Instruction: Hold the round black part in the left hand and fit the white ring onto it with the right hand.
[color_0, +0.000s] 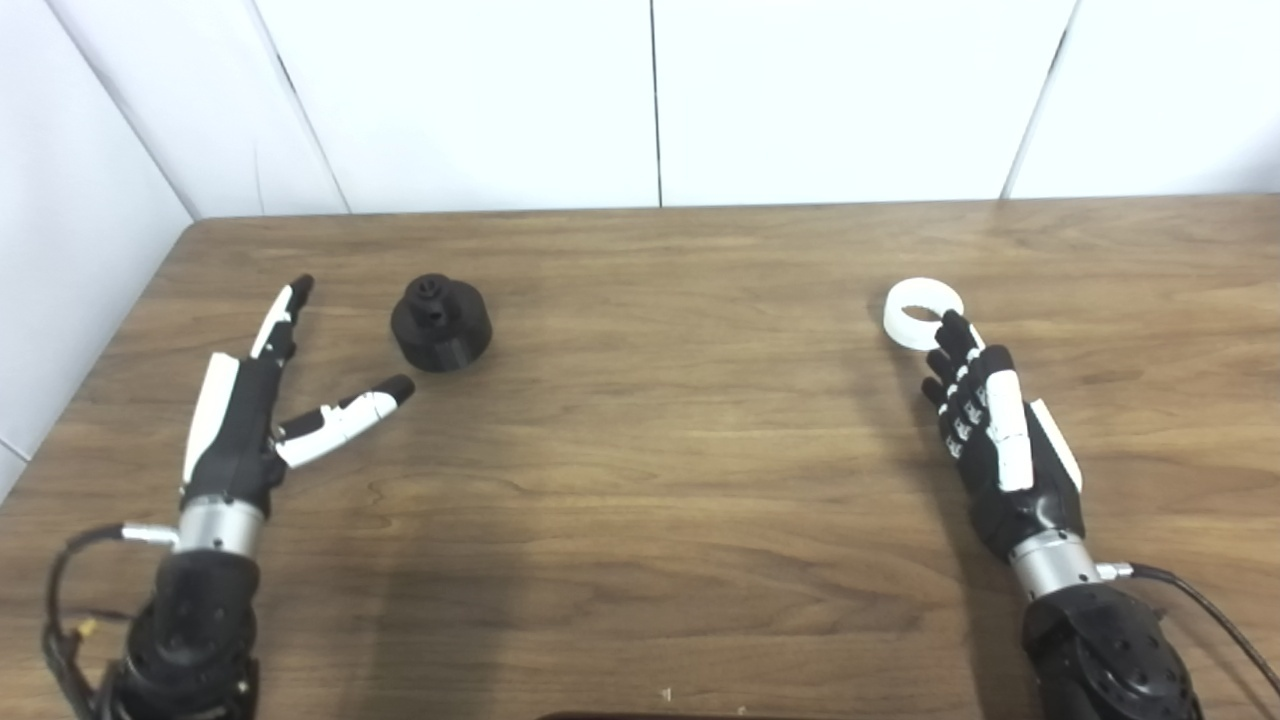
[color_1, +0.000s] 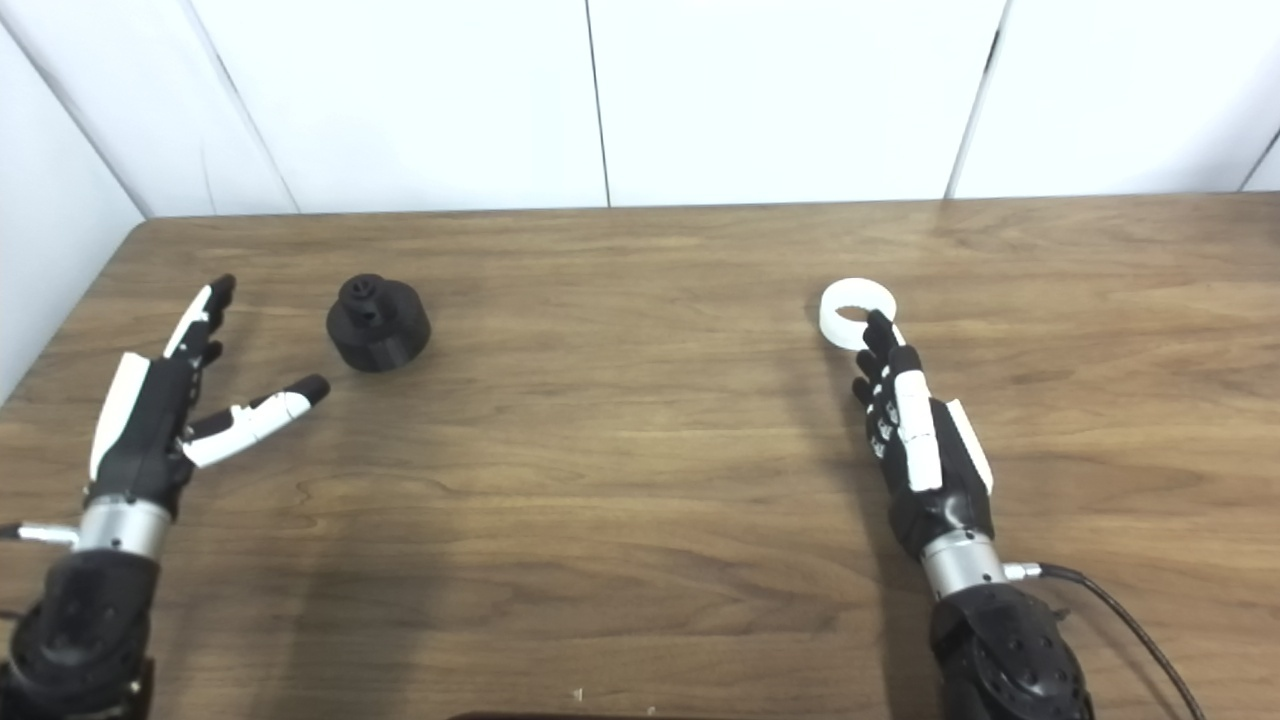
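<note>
Nearest us, our left hand (color_0: 245, 410) hovered over the wooden table (color_0: 640, 450), thumb and fingers spread wide, holding nothing. Our right hand (color_0: 1000, 440) stretched flat, fingers together, fingertips (color_0: 950, 330) overlapping the white ring (color_0: 915, 312) from our view. Farther out, well left of that ring, the black part (color_0: 441, 322) sat just beyond our left thumb, untouched.

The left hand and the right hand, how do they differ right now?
The left hand is spread, thumb angled toward the round black part without touching it; the right hand has its fingers together, tips at the white ring. The left shows its side, the right its thumb side. Both hold nothing and hover low over the wooden table.
</note>
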